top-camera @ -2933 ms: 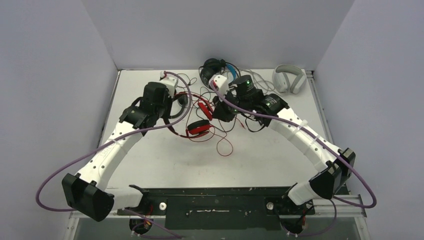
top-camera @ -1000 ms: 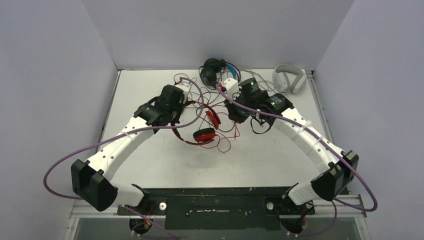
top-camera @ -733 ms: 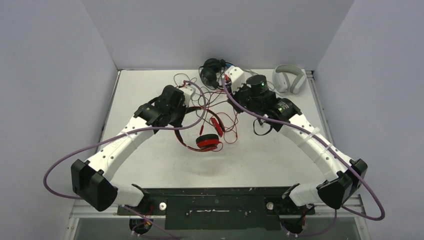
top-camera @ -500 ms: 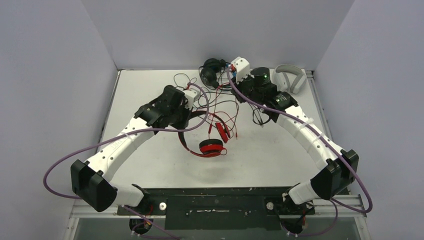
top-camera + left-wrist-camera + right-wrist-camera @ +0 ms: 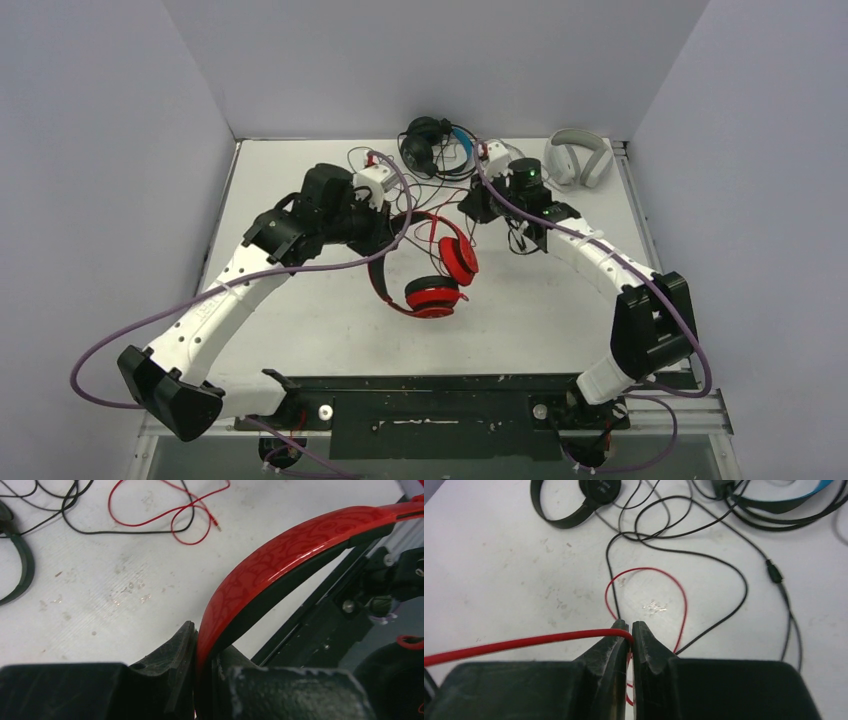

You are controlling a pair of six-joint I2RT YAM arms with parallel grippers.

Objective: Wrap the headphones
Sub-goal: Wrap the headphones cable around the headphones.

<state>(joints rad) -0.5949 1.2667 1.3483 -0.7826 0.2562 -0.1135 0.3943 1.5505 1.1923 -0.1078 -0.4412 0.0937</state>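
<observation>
**Operator:** What does my left gripper hold?

**Guide:** Your left gripper (image 5: pixel 204 647) is clamped on the headband (image 5: pixel 300 545) of the red-and-black headphones (image 5: pixel 440 272). In the left wrist view the red band rises from between the two fingers and arcs away to the right. From above, the two red ear cups (image 5: pixel 433 297) sit just right of that gripper, near the middle of the table (image 5: pixel 540 310). They do not touch it.

**Operator:** And my right gripper?

**Guide:** Your right gripper (image 5: pixel 630 630) is pinched together on the red cable (image 5: pixel 524 642). The cable enters from the left edge of the right wrist view and passes between the fingertips. Beyond them, more red cable lies in a loop on the table. Black cables (image 5: pixel 704 555) cross the surface around that loop.

**Operator:** Where are the other sets?

**Guide:** The small black headset (image 5: pixel 599 487) lies just beyond your right gripper, to its left in the wrist view. The black-and-blue headphones (image 5: pixel 422 140) rest at the far edge, centre, with their cable among the black ones. The white-grey headphones (image 5: pixel 578 158) lie at the far right, near the corner, just beyond your right arm.
</observation>
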